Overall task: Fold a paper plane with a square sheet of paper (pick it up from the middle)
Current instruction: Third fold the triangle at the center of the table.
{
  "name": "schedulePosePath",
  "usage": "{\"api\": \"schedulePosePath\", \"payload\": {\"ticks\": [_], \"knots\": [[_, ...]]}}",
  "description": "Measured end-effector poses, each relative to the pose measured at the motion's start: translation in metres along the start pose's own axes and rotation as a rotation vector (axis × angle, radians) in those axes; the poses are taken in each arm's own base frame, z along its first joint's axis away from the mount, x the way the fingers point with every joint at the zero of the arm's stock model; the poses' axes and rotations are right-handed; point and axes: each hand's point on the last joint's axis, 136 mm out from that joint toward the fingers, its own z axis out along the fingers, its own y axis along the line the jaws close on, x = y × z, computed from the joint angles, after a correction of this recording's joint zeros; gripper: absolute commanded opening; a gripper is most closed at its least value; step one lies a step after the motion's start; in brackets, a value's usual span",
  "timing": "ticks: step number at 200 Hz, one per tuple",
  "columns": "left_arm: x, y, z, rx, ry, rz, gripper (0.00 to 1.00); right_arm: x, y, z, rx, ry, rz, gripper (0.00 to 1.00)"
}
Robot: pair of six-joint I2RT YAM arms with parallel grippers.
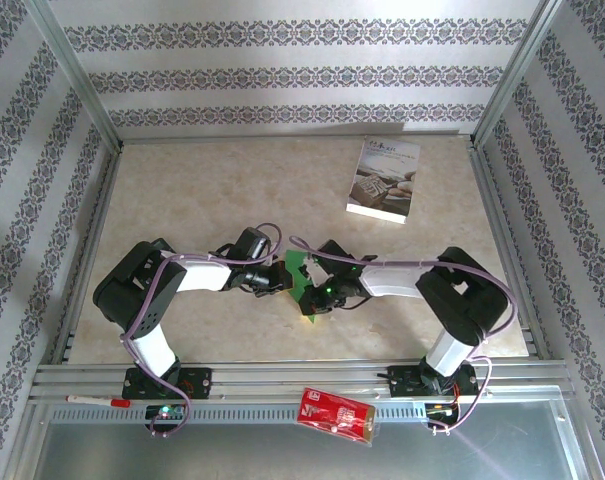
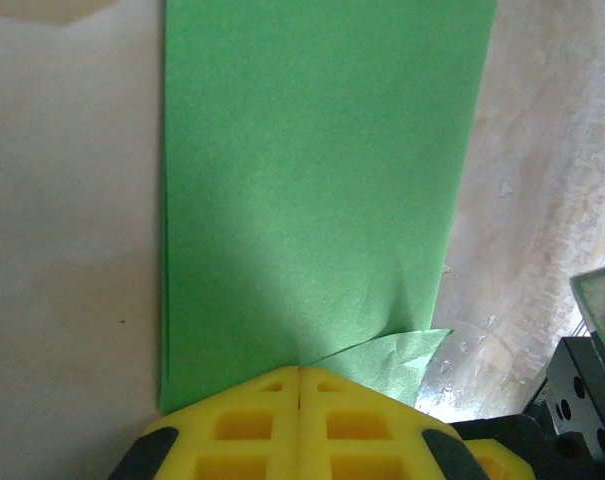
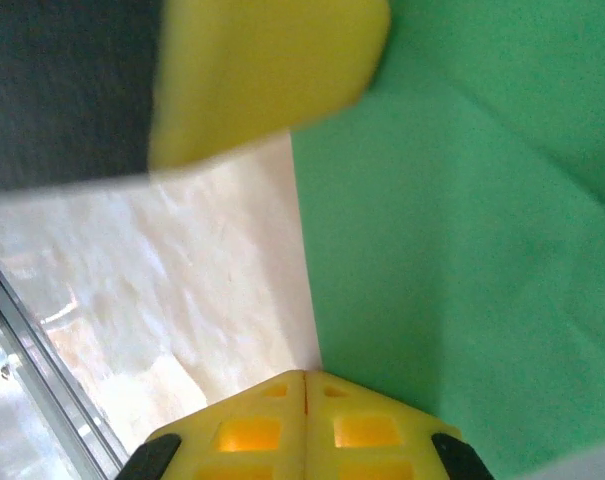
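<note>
Green sheet [image 1: 300, 272]: you have 1 piece of bright green paper, held between the 2 grippers over the near half of the table [image 1: 232, 190]. In the left wrist view it [image 2: 312, 200] is a tall rectangle with a doubled left edge and a small flap turned out at its lower right corner.
Left gripper [image 1: 279, 278]: just left of the green sheet. Your yellow fingers are pressed together [image 2: 299, 372], pinching the sheet's lower edge.
Right gripper [image 1: 317, 290]: just right of the green sheet. Its fingers meet [image 3: 305, 375] and nip the sheet [image 3: 462, 250] at its edge.
Booklet [image 1: 385, 180]: beyond the green sheet and to its right, well apart, flat on the table.
Red packet [image 1: 334, 415]: nearer than the green sheet, on the metal ledge in front of the arm bases. It is the 1 container you have here, and you cannot tell what is in it.
White stick [image 1: 92, 400]: red-tipped, nearer than the green sheet and far to its left, on the same ledge.
Count: 1 green sheet, 2 grippers, 1 booklet, 1 red packet, 1 white stick.
</note>
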Motion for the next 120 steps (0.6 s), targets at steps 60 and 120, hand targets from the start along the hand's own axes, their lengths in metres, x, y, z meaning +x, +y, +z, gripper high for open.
{"api": "schedulePosePath", "payload": {"ticks": [60,120], "knots": [[0.0,0.0,0.0,-0.007,0.005,0.011,0.0,0.041,-0.008,-0.015,0.021,0.016,0.048,0.0],[0.0,0.0,0.0,-0.01,0.01,0.01,0.0,0.004,0.019,-0.03,-0.066,-0.06,0.095,0.0]]}}
